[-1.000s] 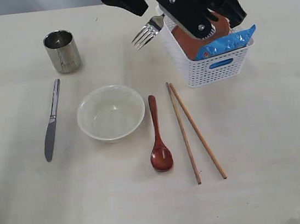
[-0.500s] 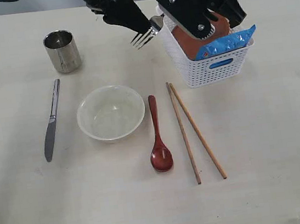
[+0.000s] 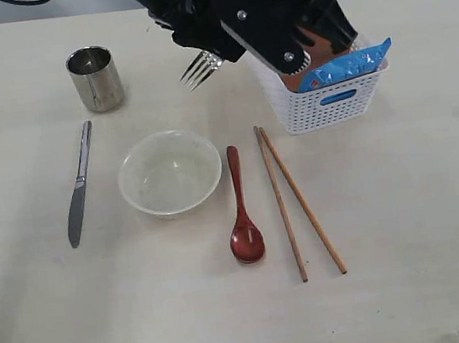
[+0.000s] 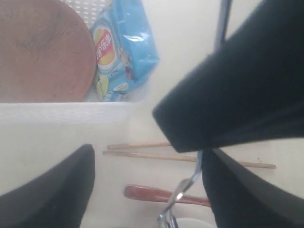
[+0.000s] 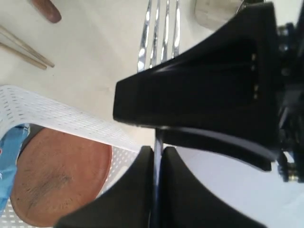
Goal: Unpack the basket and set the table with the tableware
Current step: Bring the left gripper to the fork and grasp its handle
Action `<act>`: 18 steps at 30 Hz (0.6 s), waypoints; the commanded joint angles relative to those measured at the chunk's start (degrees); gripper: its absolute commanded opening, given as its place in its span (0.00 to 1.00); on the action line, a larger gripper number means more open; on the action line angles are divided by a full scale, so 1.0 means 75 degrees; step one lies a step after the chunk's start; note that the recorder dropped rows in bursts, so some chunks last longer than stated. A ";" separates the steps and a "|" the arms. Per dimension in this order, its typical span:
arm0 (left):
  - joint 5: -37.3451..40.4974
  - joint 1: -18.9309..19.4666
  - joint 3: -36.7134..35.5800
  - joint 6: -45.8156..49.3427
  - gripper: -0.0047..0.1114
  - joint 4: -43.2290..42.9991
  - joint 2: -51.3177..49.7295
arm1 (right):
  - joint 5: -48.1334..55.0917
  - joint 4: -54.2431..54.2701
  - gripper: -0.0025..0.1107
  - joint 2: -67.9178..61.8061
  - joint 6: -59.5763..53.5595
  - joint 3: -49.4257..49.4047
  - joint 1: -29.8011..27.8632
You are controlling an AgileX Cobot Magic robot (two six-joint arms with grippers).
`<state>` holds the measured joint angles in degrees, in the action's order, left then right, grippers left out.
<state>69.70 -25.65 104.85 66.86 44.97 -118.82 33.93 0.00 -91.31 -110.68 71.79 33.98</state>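
Two grippers meet at the shiny steel fork [image 3: 197,68] just beside the white lattice plastic basket [image 3: 323,108]: your right gripper [image 5: 157,156] pinches its handle so the tines jut over the pale cream tabletop [image 3: 406,224], while your left gripper [image 4: 147,185] gapes wide around it, seemingly to take it across.

A blue crisp packet [image 3: 344,66] sits up on its side. It is bright blue, shiny and a bit crinkled. From the outside camera its long top edge slants, and the right end is higher. The left wrist camera sees the packet [image 4: 124,52] from closer. It has a round red and yellow badge, small writing too blurry to read, and pale yellow-green pictures near one end. Light glints off it
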 commanded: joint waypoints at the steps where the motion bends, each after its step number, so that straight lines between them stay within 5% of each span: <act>1: 0.0035 -0.0040 -0.0063 0.0025 0.56 -0.0113 0.0105 | 0.0001 0.0000 0.02 0.0251 0.0082 -0.0001 0.0018; 10: 0.0035 -0.0057 -0.0063 0.0005 0.31 -0.0141 0.0105 | 0.0015 0.0000 0.02 0.0641 0.0186 -0.0001 0.0018; 15: 0.0035 -0.0057 -0.0063 0.0005 0.04 -0.0087 0.0105 | 0.0046 0.0000 0.02 0.0659 0.0186 -0.0001 0.0018; 18: 0.0035 -0.0057 -0.0063 0.0005 0.04 -0.0081 0.0105 | 0.0049 0.0000 0.02 0.0659 0.0321 -0.0001 0.0018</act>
<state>71.01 -25.98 104.76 67.00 43.86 -118.75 33.80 -0.71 -86.92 -109.38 71.79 33.98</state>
